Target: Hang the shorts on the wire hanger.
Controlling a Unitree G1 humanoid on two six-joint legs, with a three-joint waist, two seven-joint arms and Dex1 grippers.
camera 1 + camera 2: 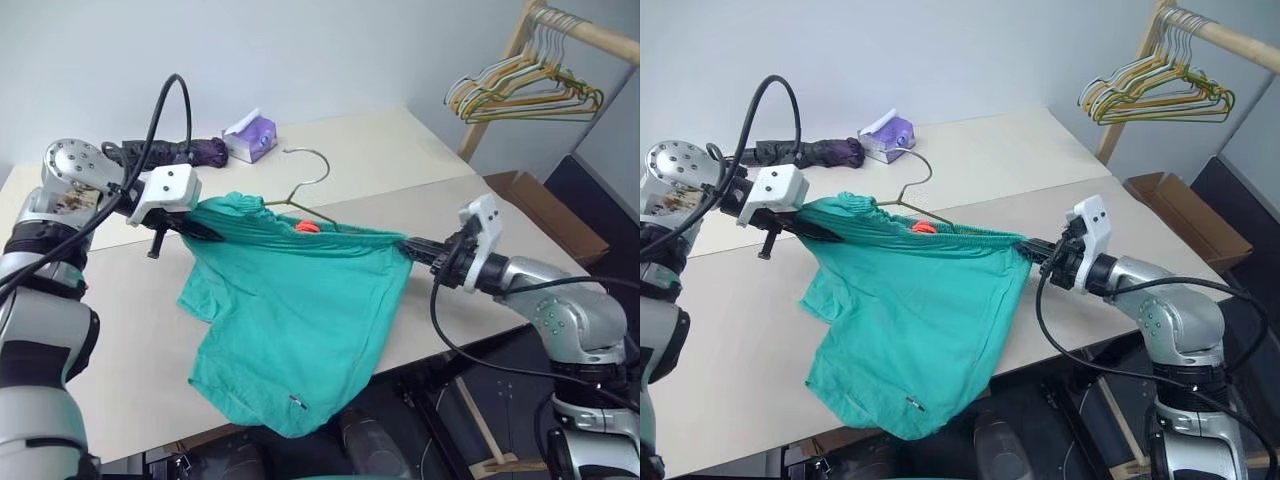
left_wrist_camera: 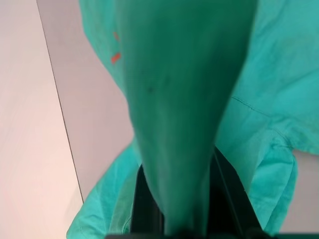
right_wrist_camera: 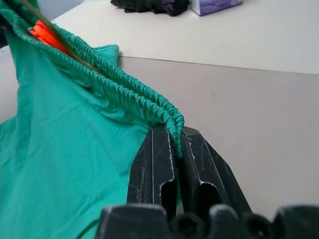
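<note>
Left eye view: shorts [image 1: 290, 320] stretched between both hands above the surface [image 1: 120, 330].
Near hem sags limp, soft light cloth. Left hand [image 1: 205, 228] and right hand [image 1: 412, 247] each clamp a waistband end, the firmest hold. The wire hanger [image 1: 305, 195] seems tucked inside the waistband, hook up. Behind: umbrella [image 1: 185, 150], tissue box [image 1: 250, 137].

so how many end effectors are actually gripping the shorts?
2. The left end effector is shut on one end of the shorts' waistband; the right end effector is shut on the other end.
</note>
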